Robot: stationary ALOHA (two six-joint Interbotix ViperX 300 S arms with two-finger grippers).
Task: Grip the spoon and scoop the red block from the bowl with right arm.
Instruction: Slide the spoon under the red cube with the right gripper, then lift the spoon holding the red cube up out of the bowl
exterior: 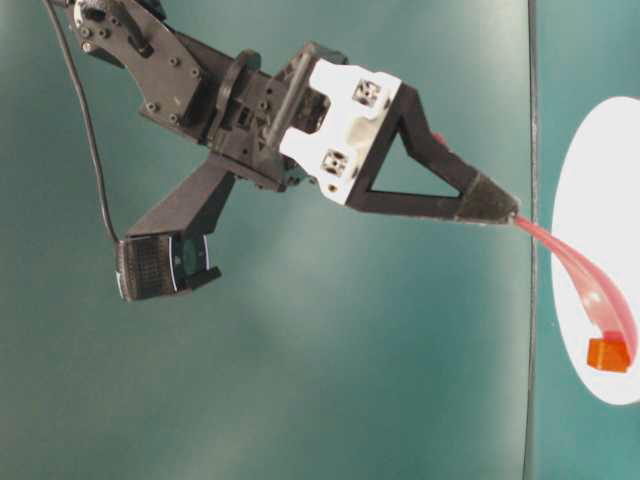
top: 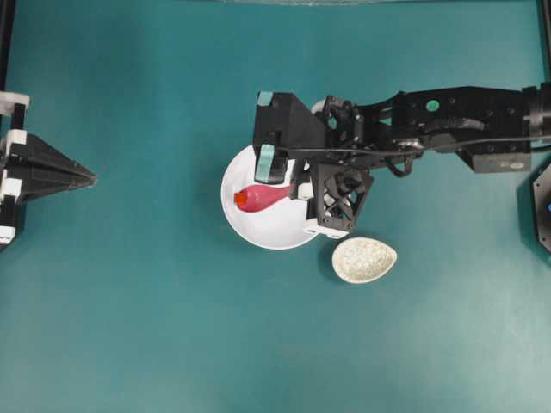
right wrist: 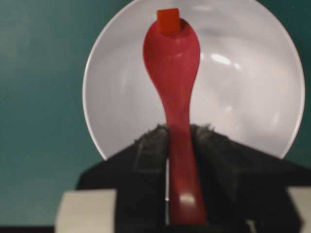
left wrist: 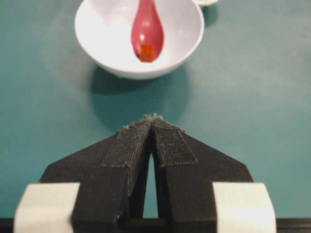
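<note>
Right tool [right wrist: 179,145] clamps the pink spoon [right wrist: 173,63] by its handle, scoop low in the white bowl [right wrist: 243,97], centre of the overhead view. Red block [right wrist: 168,20] sits at the scoop's tip: slide under it, then lift level.

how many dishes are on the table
2: the white bowl mid-table under the right gripper, and a small speckled oval dish on the table just beside it, apart. None look hidden.
</note>
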